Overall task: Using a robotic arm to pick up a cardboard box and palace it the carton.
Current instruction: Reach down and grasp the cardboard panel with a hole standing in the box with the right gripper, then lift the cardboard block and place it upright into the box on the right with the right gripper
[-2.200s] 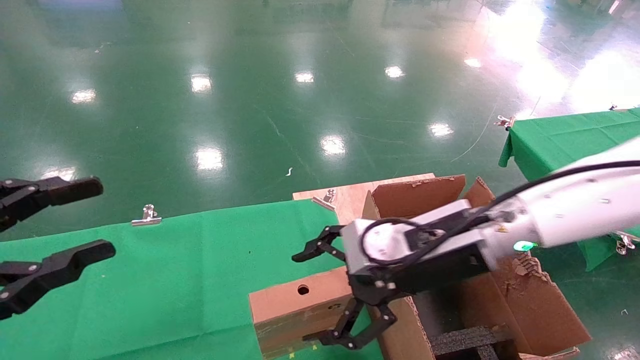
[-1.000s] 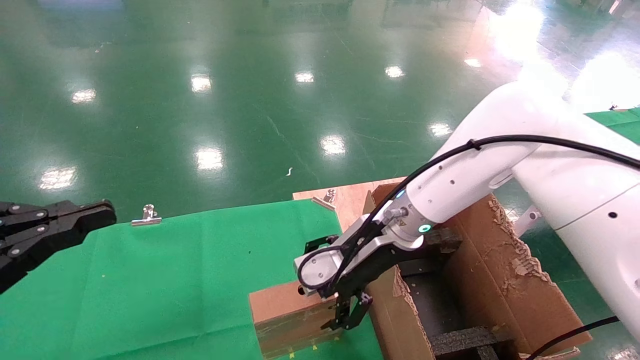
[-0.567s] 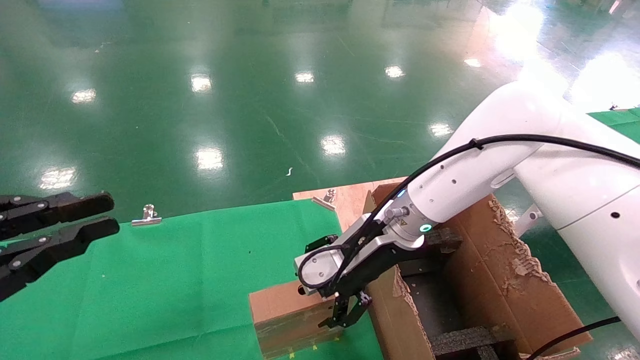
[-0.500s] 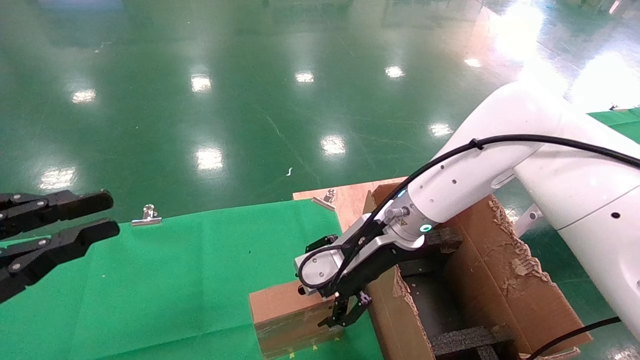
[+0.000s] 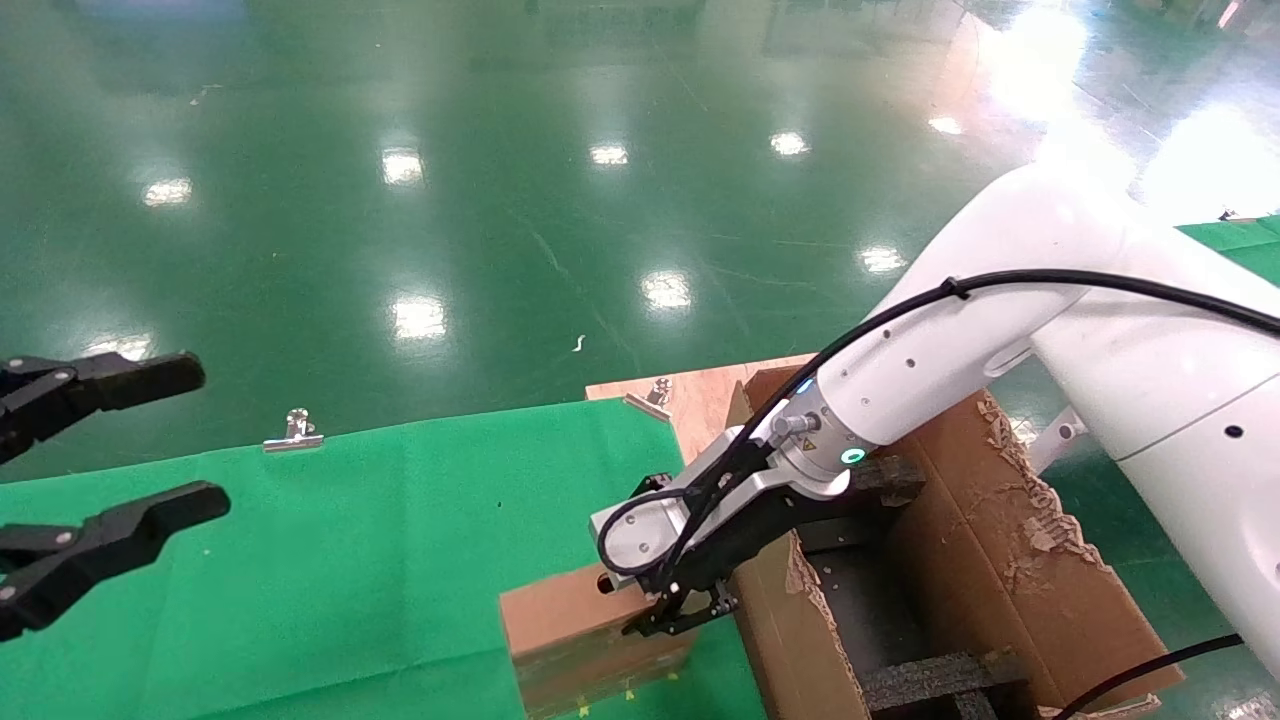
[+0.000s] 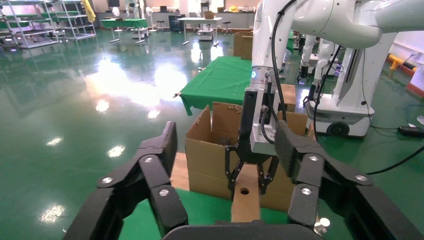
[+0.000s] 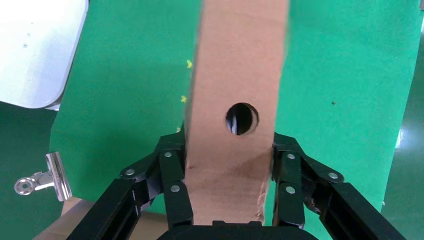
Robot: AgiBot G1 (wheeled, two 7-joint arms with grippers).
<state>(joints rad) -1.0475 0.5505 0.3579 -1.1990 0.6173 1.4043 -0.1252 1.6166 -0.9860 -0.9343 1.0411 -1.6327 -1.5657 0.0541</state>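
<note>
The cardboard box point(image 5: 565, 625), small and brown with a round hole, stands on the green cloth beside the carton point(image 5: 1010, 580). My right gripper point(image 5: 672, 612), on the white arm point(image 5: 930, 370), is closing on the box's end nearest the carton, one finger at each side face. The right wrist view shows the box point(image 7: 235, 65) between the fingers point(image 7: 172, 175), with the gripper point(image 7: 230, 167) just behind the hole. The left wrist view shows the same gripper around the box point(image 6: 246, 202). My left gripper point(image 5: 200, 435) is open and empty at the far left.
Green cloth point(image 5: 350, 560) covers the table, held by a metal clip point(image 5: 293, 432). The carton has ragged flaps and black foam inserts point(image 5: 930, 680) and stands on a wooden board point(image 5: 700, 395). Another green table point(image 5: 1235, 232) is at the far right.
My right gripper came down over the box's end and its fingers are closing on the side faces. My left gripper shut, then began to open again.
</note>
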